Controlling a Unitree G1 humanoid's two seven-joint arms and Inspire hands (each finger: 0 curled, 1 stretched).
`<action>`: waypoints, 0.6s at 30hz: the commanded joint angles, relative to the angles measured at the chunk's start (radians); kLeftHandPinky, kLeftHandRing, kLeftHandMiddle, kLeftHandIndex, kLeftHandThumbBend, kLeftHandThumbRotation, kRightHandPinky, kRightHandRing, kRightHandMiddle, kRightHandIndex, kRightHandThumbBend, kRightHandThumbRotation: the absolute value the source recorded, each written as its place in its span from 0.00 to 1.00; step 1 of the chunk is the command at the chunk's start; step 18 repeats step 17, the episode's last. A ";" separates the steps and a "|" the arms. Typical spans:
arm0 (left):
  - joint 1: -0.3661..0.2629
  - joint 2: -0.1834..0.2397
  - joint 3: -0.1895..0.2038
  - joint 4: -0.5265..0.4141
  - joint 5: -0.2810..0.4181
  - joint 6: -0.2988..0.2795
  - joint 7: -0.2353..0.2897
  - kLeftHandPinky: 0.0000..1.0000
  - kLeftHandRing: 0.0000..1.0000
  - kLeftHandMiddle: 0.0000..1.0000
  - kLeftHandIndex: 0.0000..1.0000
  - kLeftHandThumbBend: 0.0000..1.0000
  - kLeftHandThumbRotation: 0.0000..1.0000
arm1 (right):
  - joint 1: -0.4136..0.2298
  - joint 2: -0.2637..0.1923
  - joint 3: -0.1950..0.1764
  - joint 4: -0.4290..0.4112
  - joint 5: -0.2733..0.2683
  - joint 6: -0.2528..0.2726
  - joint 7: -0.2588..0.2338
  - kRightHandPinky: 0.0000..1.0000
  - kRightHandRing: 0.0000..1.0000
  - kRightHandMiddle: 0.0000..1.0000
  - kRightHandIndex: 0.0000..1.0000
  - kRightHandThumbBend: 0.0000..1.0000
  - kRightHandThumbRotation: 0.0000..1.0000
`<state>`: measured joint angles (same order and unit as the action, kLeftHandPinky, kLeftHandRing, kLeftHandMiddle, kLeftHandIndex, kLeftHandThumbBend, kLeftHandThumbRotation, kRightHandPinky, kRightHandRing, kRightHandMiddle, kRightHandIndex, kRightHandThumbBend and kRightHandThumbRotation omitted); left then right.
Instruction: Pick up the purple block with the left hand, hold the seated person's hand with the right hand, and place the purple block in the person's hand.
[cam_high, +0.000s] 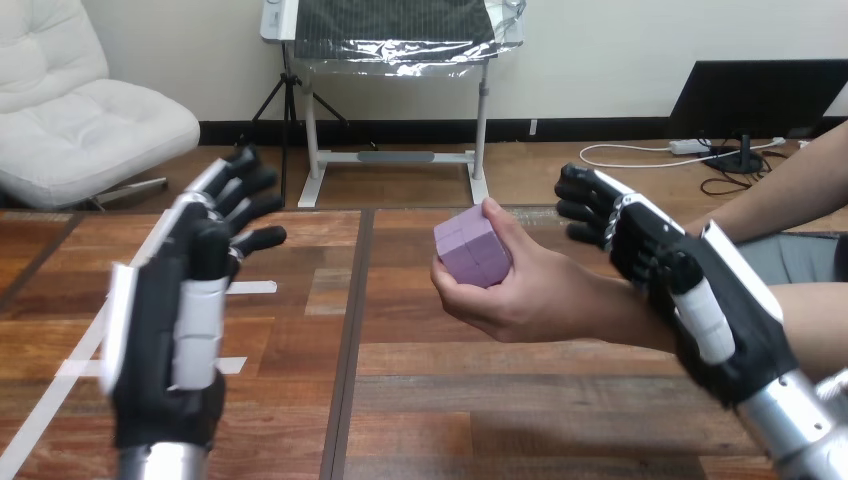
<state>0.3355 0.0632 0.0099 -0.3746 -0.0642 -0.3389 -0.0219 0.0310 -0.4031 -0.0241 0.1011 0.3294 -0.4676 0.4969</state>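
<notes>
Desk: wooden planks (420, 400), with white tape strips (250, 288) lying well to the left of the purple block (472, 248).
Purple block: you can see it off the desk, near the middle of the view, gripped in the person's hand (530, 295).
Person's hand: wrapped round the block from below and from its right, thumb over the top; the wrist (635, 322) runs away to the block's right.
Right hand: (650, 250) to the right of the block, against the person's wrist. Its fingers (585, 205) reach past the wrist's far side, only loosely bent, and you cannot see them closed round it.
Left hand: (165, 330) well to the left of the block, raised off the desk, fingers (240, 190) spread and nearly straight, holding nothing.
Done, as you can judge: the block is with the person, so pick-up and hand-over look complete.
Left: little, it seems. You would only need to draw both hands clear of the block, checking first that the right hand is free of the wrist.
</notes>
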 joint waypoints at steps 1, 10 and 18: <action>0.026 0.004 -0.004 -0.128 -0.024 -0.028 -0.023 0.69 0.79 0.81 0.81 0.80 1.00 | 0.006 0.037 -0.026 -0.161 0.041 0.016 -0.027 0.88 0.91 0.92 0.90 0.93 1.00; 0.093 0.000 -0.019 -0.200 -0.055 -0.026 -0.038 0.66 0.78 0.79 0.79 0.78 0.99 | 0.075 0.072 -0.024 -0.253 0.027 0.009 -0.040 0.88 0.91 0.92 0.90 0.94 1.00; 0.144 0.006 -0.033 -0.242 -0.071 -0.015 -0.046 0.66 0.78 0.79 0.78 0.74 0.99 | 0.125 0.103 -0.022 -0.302 0.035 0.004 -0.045 0.89 0.92 0.92 0.90 0.94 1.00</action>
